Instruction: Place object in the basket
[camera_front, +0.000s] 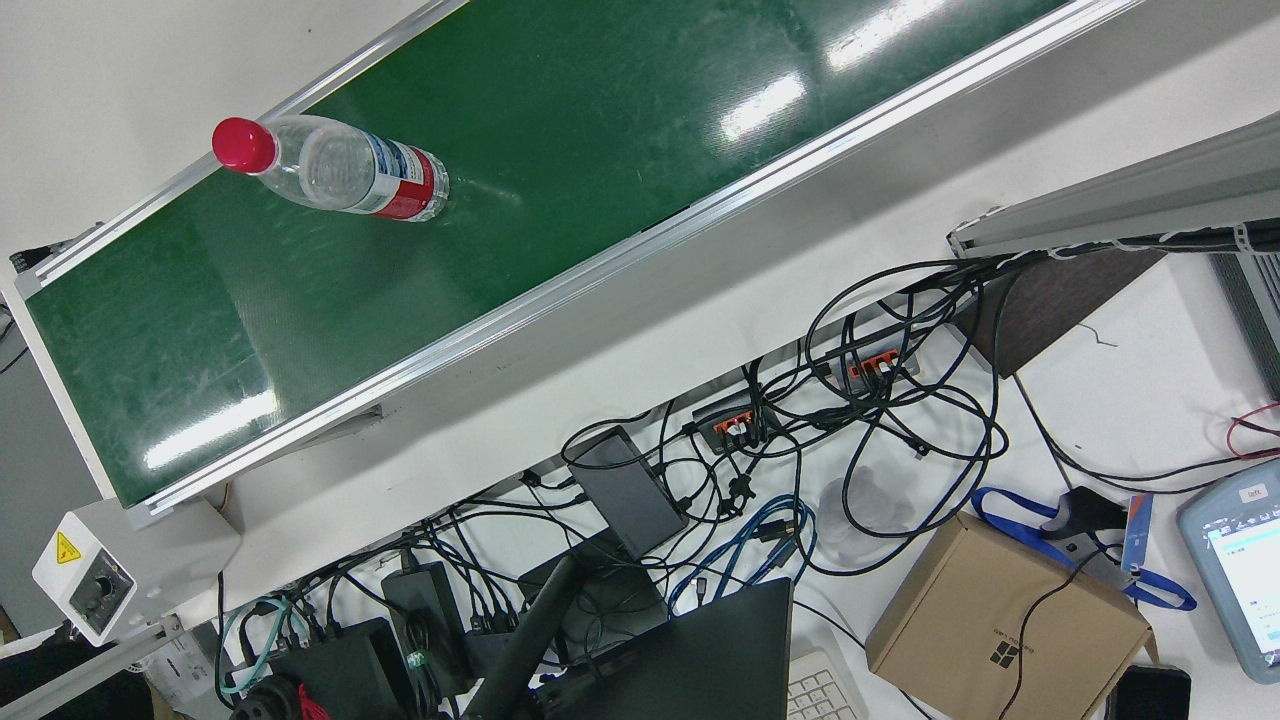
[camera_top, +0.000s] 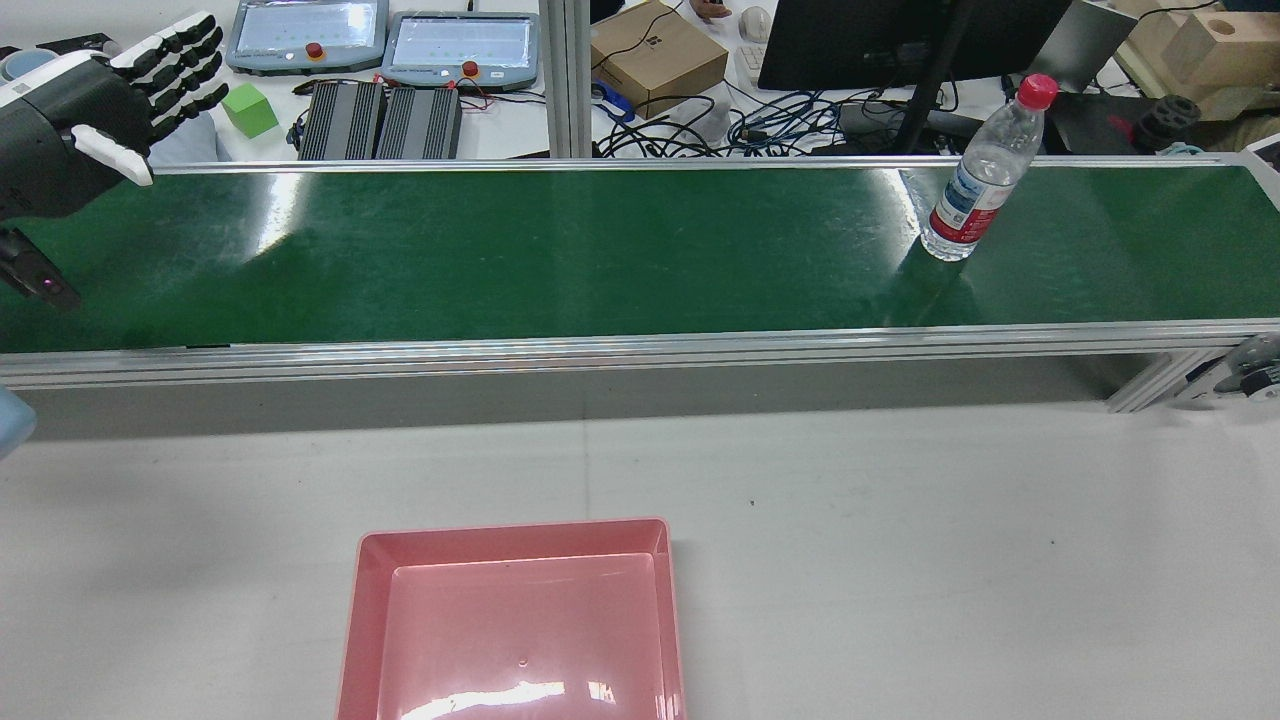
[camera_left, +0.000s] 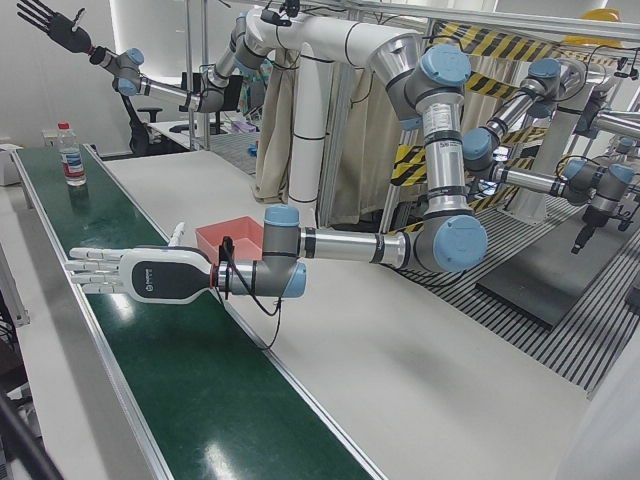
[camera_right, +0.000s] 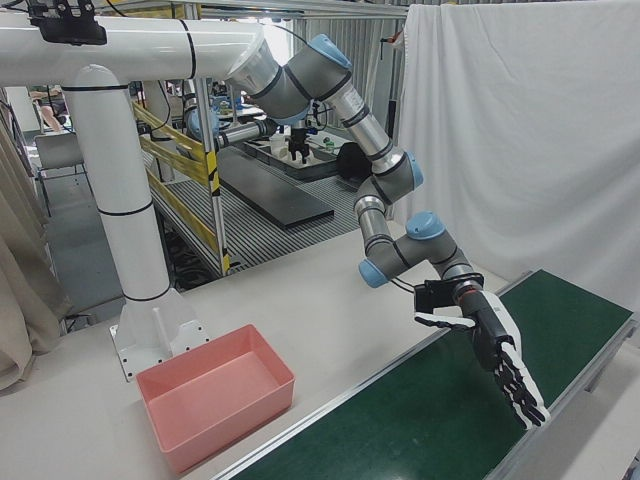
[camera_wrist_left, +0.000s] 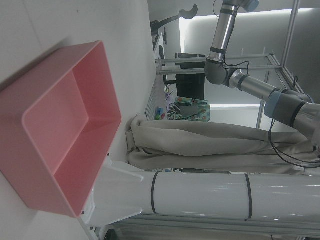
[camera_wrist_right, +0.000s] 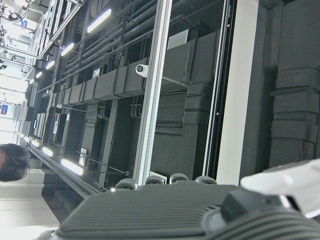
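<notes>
A clear water bottle (camera_top: 975, 185) with a red cap and a red label stands upright on the green conveyor belt (camera_top: 560, 250), toward its right end; the front view shows the bottle (camera_front: 340, 172) near the belt's far rail. The pink basket (camera_top: 510, 530) sits empty on the white table in front of the belt. My left hand (camera_top: 110, 110) hovers open over the belt's left end, fingers stretched flat, far from the bottle (camera_left: 69, 155). The same left hand (camera_left: 125, 272) shows level above the belt, with the basket (camera_left: 228, 233) behind it. My right hand (camera_left: 48, 24) is raised high, fingers spread, holding nothing.
Behind the belt lie two teach pendants (camera_top: 385, 40), a green cube (camera_top: 249, 110), a cardboard box (camera_top: 658, 55), a monitor and tangled cables (camera_front: 800, 470). Aluminium rails edge the belt. White tabletop (camera_top: 900, 520) surrounds the basket.
</notes>
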